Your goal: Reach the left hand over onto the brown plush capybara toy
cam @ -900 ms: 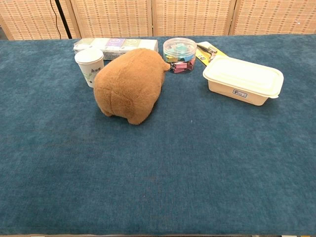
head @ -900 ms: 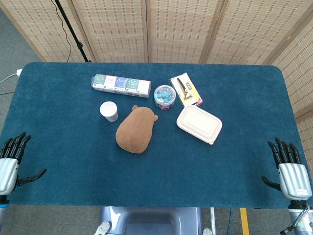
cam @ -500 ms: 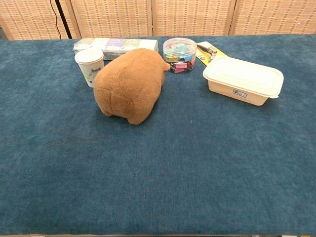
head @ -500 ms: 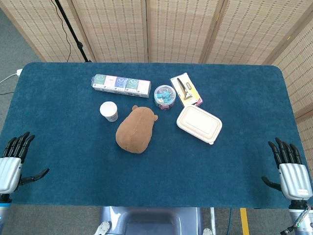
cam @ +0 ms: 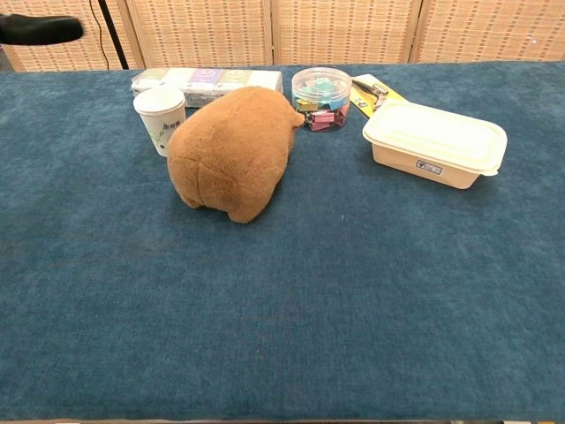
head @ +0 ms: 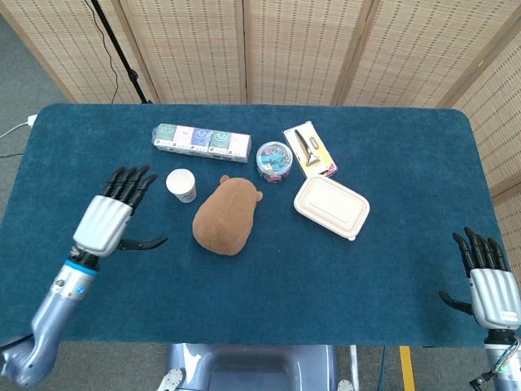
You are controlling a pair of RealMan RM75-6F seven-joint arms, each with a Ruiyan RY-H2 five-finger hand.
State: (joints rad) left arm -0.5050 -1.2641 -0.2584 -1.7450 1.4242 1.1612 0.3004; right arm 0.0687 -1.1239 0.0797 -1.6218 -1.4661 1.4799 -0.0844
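1. Blue felt table [head: 391,269], bamboo screens behind.
2. Left hand [head: 108,218] hangs over the table, fingers spread, holding nothing.
3. Capybara [head: 225,217] lies just right of it, beside the cup [head: 181,185], so a short sideways reach probably does it.
4. Right hand [head: 491,287] sits open at the right edge, out of the way.

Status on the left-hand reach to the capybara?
Done: left hand is over the table, fingers spread, holding nothing. In hand: it hovers left of the capybara, beside the paper cup. Left: cross the gap and settle onto the toy. Right hand idles at the edge.
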